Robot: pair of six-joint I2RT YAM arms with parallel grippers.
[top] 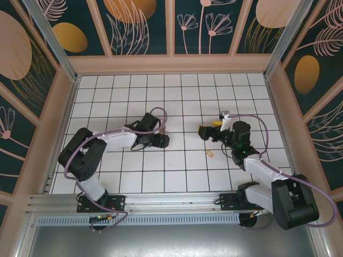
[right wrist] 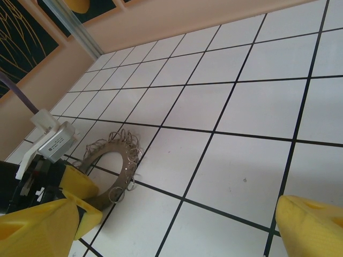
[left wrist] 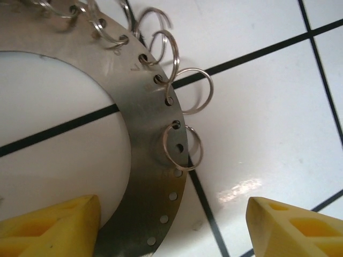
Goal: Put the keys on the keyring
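Progress: no key is being shown on the ring yet. The key (top: 210, 153) is being seen loose on the tiled floor (top: 134, 96), so picking it up and hooking it on are both judged to be outstanding.
Key position: it is being seen between the two arms, nearer the right one and well apart from the keyring (left wrist: 144, 107).
Key heading: its long axis is being read as diagonal to the tile lines; it is too small for the leading end to be told.
Keyring position: it is being seen flat on the floor, hole upward, under the left gripper (left wrist: 174, 227). Being round, it is being given no long axis — the small rings (left wrist: 211, 90) are being fanned outward from its rim.
Left gripper: the jaws are being held apart, one fingertip over the hole and the other outside the band — nothing is being clamped.
Right gripper (right wrist: 171, 230): the jaws are being held wide with nothing between them, and it is being pointed toward the keyring.
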